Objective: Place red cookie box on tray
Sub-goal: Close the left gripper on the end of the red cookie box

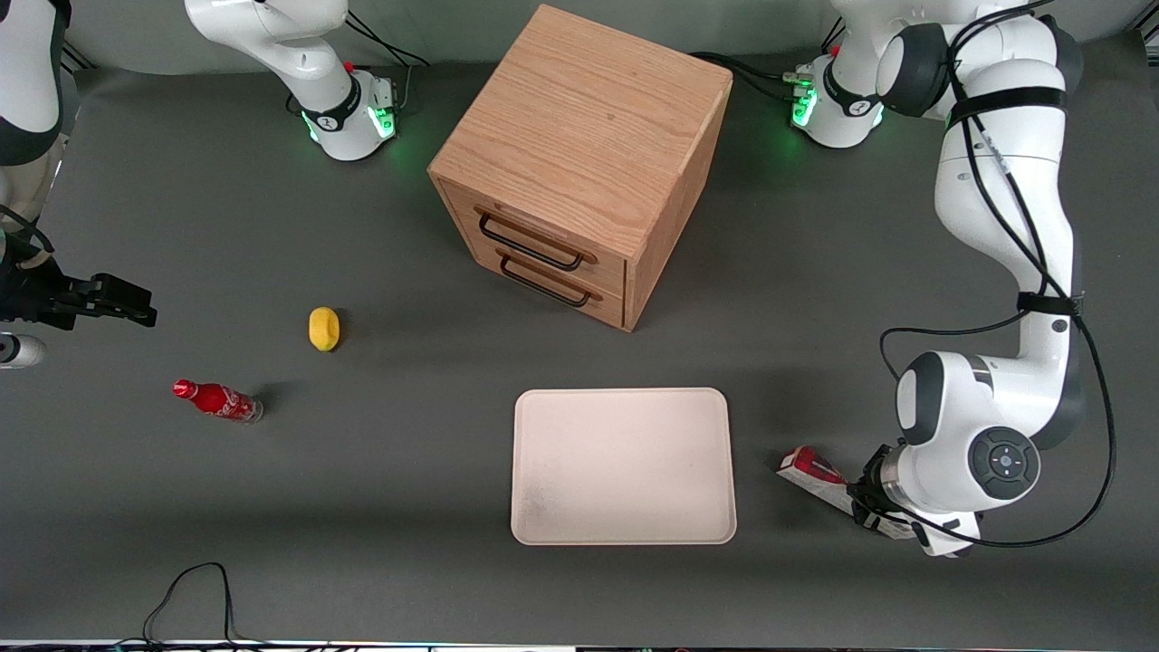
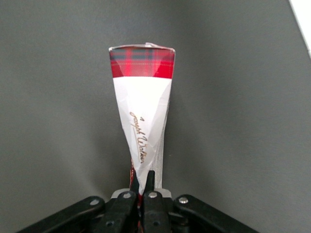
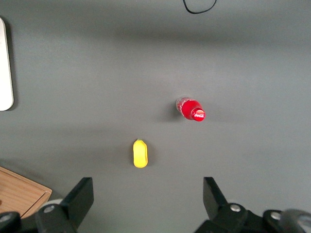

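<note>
The red cookie box (image 1: 810, 469) lies beside the tray (image 1: 623, 466), toward the working arm's end of the table, with one end pointing at the tray. My left gripper (image 1: 860, 503) is shut on the box's middle. In the left wrist view the gripper (image 2: 143, 187) pinches the slim carton (image 2: 143, 111) on edge, and its white panel and red tartan end stretch away from the fingers. I cannot tell whether the box touches the table. The pale cream-pink tray is bare; its corner shows in the left wrist view (image 2: 303, 19).
A wooden two-drawer cabinet (image 1: 579, 154) stands farther from the front camera than the tray. A yellow object (image 1: 324, 328) and a small red soda bottle (image 1: 217, 400) lie toward the parked arm's end. A black cable (image 1: 190, 589) loops near the front edge.
</note>
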Robot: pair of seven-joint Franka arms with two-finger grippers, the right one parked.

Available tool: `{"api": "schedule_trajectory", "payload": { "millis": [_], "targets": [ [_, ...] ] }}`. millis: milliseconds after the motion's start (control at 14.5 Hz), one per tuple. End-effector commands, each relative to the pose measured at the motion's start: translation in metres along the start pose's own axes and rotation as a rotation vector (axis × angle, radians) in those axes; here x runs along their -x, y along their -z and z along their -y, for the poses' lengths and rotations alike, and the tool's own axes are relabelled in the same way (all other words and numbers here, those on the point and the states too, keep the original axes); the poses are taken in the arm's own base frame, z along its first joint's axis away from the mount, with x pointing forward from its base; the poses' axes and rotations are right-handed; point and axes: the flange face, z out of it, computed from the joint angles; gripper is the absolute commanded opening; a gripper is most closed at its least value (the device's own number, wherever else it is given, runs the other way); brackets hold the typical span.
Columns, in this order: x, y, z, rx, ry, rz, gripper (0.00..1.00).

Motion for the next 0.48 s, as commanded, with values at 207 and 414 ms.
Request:
{"api": "schedule_trajectory", "payload": {
  "millis": [207,414],
  "targets": [
    [0.004,0.115,0.002,-0.019,-0.005,0.005,0.0],
    [0.014,0.199,0.017,-0.005,-0.077,0.001,0.0]
  ]
}}
